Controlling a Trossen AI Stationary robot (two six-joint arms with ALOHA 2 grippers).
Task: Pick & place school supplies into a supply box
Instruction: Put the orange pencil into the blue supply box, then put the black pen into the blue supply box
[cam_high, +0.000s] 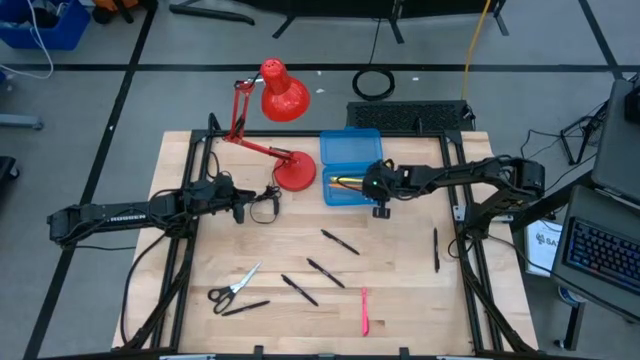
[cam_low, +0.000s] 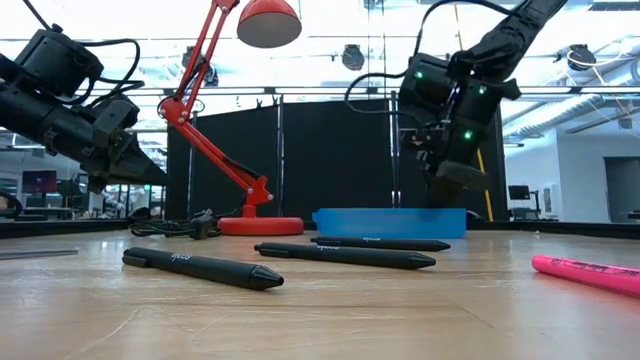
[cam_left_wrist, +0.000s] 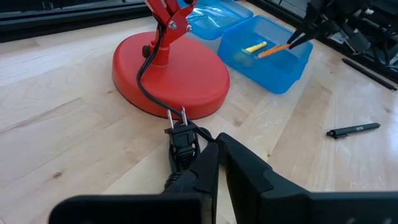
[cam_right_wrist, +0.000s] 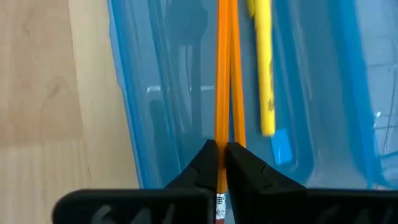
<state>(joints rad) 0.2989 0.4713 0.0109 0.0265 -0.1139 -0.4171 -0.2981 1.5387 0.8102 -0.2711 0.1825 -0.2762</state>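
Observation:
The open blue supply box (cam_high: 350, 165) stands on the table beside the red lamp's base, with the yellow marker (cam_right_wrist: 264, 62) lying in it. My right gripper (cam_high: 378, 190) is over the box's right end, shut on the orange pencil (cam_right_wrist: 222, 87), which also shows in the left wrist view (cam_left_wrist: 278, 48). My left gripper (cam_left_wrist: 217, 152) is shut and empty next to the lamp's plug (cam_left_wrist: 180, 134). Several black pens (cam_high: 325, 272), the scissors (cam_high: 233, 287) and the pink pen (cam_high: 364, 310) lie flat on the table's near half. My right gripper pinches the orange pencil between its two fingers near the metal-banded end (cam_right_wrist: 219, 198). The pencil runs forward along the fingers and slants down into the box (cam_left_wrist: 267, 53). Whether its far end touches the box's floor I cannot tell.
The red desk lamp (cam_high: 285, 100) stands left of the box, its round base (cam_left_wrist: 168, 74) and cord close to my left gripper. One black pen (cam_high: 436, 250) lies near the table's right edge. A black keyboard-like tray (cam_high: 410, 115) sits behind the box.

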